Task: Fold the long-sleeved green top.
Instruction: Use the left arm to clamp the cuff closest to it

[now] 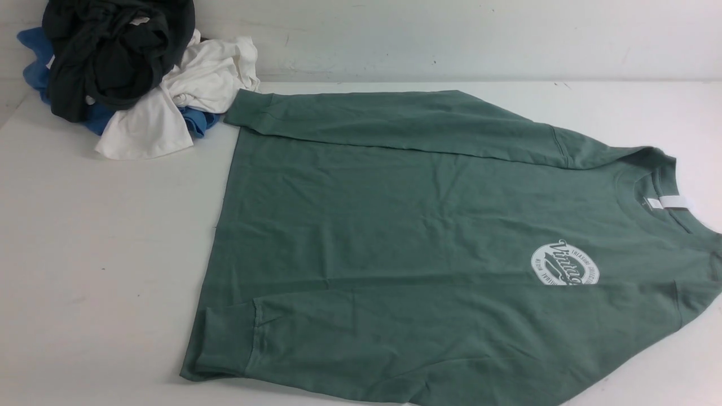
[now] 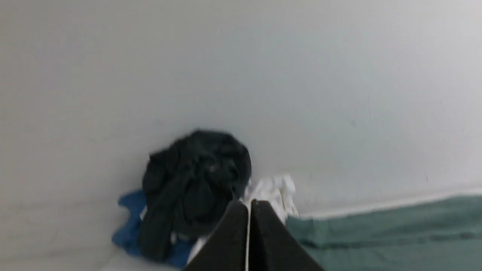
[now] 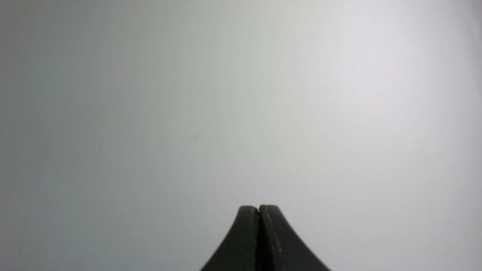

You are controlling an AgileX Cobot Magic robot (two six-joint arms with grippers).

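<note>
The green long-sleeved top (image 1: 406, 225) lies spread flat on the white table, neck to the right, hem to the left. Its round white logo (image 1: 564, 265) faces up and a white label (image 1: 665, 203) shows in the collar. Both sleeves are folded in over the body, one along the far edge (image 1: 395, 121), one along the near edge with its cuff (image 1: 228, 338) at the lower left. Neither arm shows in the front view. My left gripper (image 2: 249, 203) is shut and empty, with a strip of the top (image 2: 395, 229) to one side. Shut too, my right gripper (image 3: 259, 207) faces only blank white surface.
A pile of clothes sits at the table's far left corner: a blackish-green garment (image 1: 113, 51) on top, white cloth (image 1: 186, 96) and blue cloth (image 1: 39, 62) beneath. The white cloth nearly touches the top's far cuff. A white wall (image 1: 451, 34) rises behind the table.
</note>
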